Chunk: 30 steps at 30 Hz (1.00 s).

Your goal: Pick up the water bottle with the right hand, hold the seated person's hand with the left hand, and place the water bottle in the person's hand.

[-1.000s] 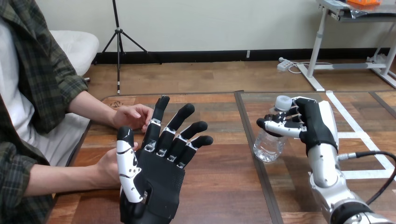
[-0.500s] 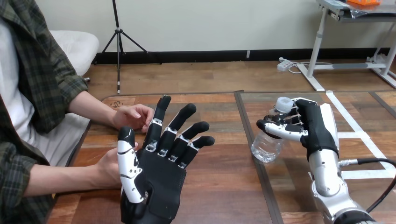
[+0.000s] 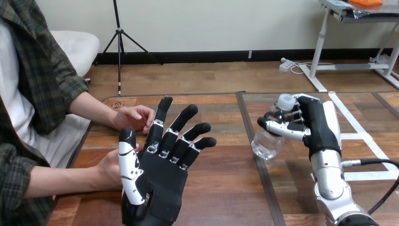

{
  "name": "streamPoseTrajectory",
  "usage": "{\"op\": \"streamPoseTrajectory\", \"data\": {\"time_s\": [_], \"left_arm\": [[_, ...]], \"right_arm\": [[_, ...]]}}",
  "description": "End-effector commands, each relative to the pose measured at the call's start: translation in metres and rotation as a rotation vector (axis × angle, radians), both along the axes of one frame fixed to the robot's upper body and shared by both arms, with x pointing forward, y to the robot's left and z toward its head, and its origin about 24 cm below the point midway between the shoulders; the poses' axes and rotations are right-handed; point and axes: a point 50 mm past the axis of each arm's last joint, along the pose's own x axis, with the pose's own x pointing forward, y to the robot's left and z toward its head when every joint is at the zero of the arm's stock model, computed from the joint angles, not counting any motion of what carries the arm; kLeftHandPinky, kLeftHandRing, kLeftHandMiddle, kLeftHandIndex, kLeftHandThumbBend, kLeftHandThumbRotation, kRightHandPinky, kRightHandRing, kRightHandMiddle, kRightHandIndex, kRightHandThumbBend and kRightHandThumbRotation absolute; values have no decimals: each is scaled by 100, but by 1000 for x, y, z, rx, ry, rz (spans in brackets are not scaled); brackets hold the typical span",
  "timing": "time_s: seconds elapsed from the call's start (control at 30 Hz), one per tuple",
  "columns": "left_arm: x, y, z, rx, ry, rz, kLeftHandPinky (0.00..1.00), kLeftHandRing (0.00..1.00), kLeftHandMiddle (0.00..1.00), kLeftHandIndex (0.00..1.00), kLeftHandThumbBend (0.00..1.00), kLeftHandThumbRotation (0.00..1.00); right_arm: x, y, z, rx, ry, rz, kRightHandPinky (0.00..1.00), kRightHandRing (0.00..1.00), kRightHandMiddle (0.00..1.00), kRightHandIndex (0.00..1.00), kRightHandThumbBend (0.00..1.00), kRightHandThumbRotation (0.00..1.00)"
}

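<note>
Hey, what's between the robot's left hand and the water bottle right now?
Nothing stands there. In the head view only bare table separates the left hand from the water bottle, with a dark seam in the tabletop running across that stretch.

Left hand (image 3: 157,181): open, palm toward the camera, fingers straight and fanned, pointing up and to the right, thumb upright at the palm's left. Right hand (image 3: 314,126): held out on a roughly level silver forearm (image 3: 329,186) reaching forward from behind it, fingers and thumb curled leftward round a bottle (image 3: 266,143), thumb across its near side. Bottle tilted in the grip, neck between the fingers, base below-left of them.
</note>
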Motion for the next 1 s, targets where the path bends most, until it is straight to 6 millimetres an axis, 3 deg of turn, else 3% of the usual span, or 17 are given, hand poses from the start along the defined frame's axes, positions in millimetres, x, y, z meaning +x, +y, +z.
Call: {"op": "streamPoseTrajectory", "data": {"time_s": [0.0,0.97], "left_arm": [[-9,-13,2,-100,14,54,62,69,80,99,54,100],[-6,-11,5,-97,11,60,61,68,78,96,53,100]], "right_arm": [[15,3,37,18,-194,16,43,46,51,52,75,0],[0,10,41,15,-336,88,38,43,49,51,76,0]]}}
